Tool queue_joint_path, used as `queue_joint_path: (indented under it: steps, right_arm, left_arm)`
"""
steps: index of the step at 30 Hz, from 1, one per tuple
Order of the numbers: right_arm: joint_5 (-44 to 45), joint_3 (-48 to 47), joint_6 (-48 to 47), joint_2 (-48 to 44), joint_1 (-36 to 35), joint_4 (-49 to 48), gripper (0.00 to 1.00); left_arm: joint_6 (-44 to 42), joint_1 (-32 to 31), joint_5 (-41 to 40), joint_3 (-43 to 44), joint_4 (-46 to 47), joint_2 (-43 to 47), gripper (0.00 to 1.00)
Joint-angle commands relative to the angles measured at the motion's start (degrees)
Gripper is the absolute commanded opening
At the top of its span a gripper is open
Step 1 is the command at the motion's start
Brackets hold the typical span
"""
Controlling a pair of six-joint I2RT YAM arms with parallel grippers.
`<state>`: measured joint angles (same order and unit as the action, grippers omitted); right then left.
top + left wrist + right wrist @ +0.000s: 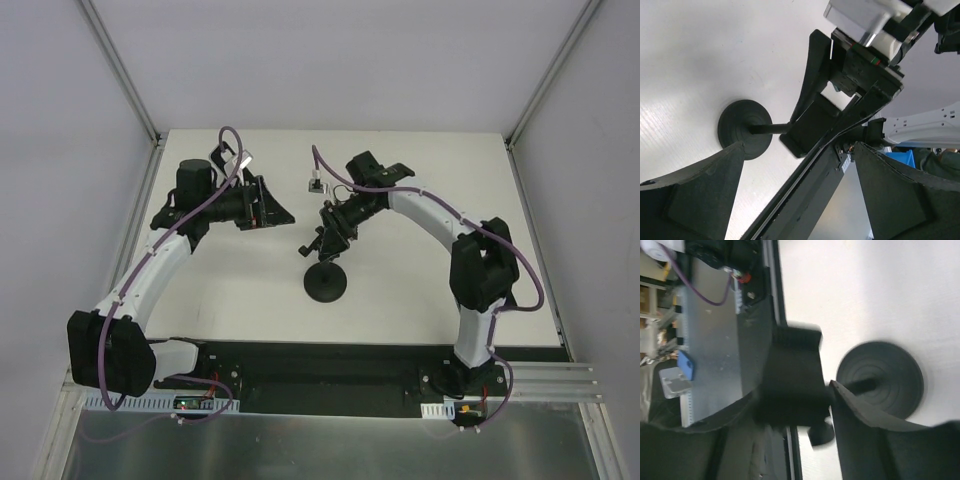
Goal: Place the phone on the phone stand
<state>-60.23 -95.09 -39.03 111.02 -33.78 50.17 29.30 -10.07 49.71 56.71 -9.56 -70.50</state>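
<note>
The phone (pixel 279 211), a thin black slab, lies at the table's back left. In the left wrist view the stand shows between my fingers (pixel 690 200), with the left gripper (pixel 800 165) open. The phone stand (pixel 326 283) stands on its round disc base at the table's middle. My right gripper (pixel 329 238) is opening at the stand's clamp top. In the right wrist view the clamp plate (pixel 792 380) sits in the right gripper (pixel 795 390), with the disc base (pixel 880 377) behind. The phone is away from the clamp (pixel 810 127).
The white table (pixel 450 200) is walled by grey panels at the back and sides. A black mounting strip (pixel 330 365) and a metal rail (pixel 550 385) run along the near edge. A blue object (pixel 685 365) lies beyond the rail.
</note>
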Motion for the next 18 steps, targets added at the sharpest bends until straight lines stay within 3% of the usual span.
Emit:
queue_joint_path:
  steps: [1,4,7,12,18]
  right_arm:
    - [13.4,7.4,13.2,-9.8,0.2,-10.0,0.69]
    - [20.3,15.6,23.7,-17.3,0.2,-19.0,0.9]
    - [22.7,22.9,32.4,-24.4,0.5,-25.2,1.0]
    - [24.0,35.5,38.8,-38.2,0.4,-35.2,0.97]
    - [27.1,48.7,41.0,-53.9,0.5,-39.4,0.97]
  left_arm:
    - [0.9,-0.6,4.1,0.0,2.1,-1.3,0.9]
    - [0.9,-1.6,4.6,0.1,2.1,-1.9,0.96]
    - [0.3,-2.9,5.0,0.0,2.1,-2.4,0.99]
    - [-2.7,-4.9,8.5,0.8,2.1,-5.7,0.99]
    - [-7.6,-9.1,15.3,2.9,0.8,-12.6,0.99]
